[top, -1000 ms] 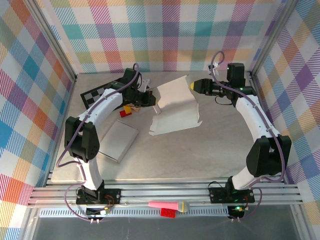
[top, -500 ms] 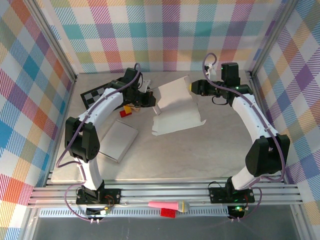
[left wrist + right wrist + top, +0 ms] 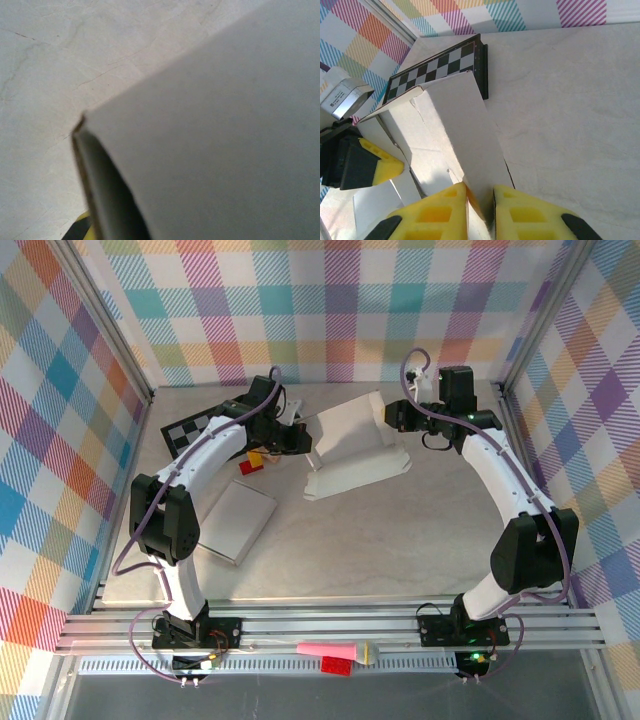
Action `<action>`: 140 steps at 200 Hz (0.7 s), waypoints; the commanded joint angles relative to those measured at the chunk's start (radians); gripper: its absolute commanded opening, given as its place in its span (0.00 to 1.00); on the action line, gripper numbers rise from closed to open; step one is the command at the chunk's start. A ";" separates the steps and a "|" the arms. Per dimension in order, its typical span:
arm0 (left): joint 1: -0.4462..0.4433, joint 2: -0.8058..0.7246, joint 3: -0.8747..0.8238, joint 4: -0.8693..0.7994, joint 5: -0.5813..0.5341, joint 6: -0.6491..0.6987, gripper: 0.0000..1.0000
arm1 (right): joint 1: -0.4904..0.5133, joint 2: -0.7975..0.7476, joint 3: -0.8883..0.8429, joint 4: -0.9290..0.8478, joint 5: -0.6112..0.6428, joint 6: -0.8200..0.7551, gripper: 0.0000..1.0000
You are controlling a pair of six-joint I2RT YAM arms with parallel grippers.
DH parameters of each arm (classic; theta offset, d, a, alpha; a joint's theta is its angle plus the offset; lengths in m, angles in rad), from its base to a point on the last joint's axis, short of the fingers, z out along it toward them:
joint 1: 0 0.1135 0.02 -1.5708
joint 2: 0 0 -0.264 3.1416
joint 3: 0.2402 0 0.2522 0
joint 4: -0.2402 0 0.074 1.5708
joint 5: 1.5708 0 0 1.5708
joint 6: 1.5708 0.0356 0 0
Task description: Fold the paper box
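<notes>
From above, the box [image 3: 355, 445] lies at the back middle of the bench [image 3: 400, 540], with one panel raised between the left claw [image 3: 297, 439] and the right claw [image 3: 392, 418]. In the left wrist view the card is very near. The left claw is closed, apparently on the box's left edge. In the right wrist view the right claw is narrow, and its fingers [image 3: 440, 215] straddle the panel's edge. A hold here would be shallow: if the arms pull apart, the thin card may slip out or tear.

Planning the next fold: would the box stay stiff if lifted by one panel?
Probably floppy: the box is thin creased card with loose flaps. Likely light, since the right tool is placed to pinch just one thin edge. That edge may crease or slip.
</notes>
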 commanded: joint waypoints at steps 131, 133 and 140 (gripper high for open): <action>-0.052 -0.016 0.080 -0.006 0.033 0.045 0.00 | 0.110 0.068 0.079 -0.205 0.269 -0.178 0.37; -0.052 -0.016 0.081 -0.008 0.032 0.045 0.00 | 0.112 0.070 0.081 -0.207 0.273 -0.179 0.37; -0.053 -0.016 0.085 -0.010 0.032 0.048 0.00 | 0.113 0.079 0.091 -0.219 0.288 -0.183 0.37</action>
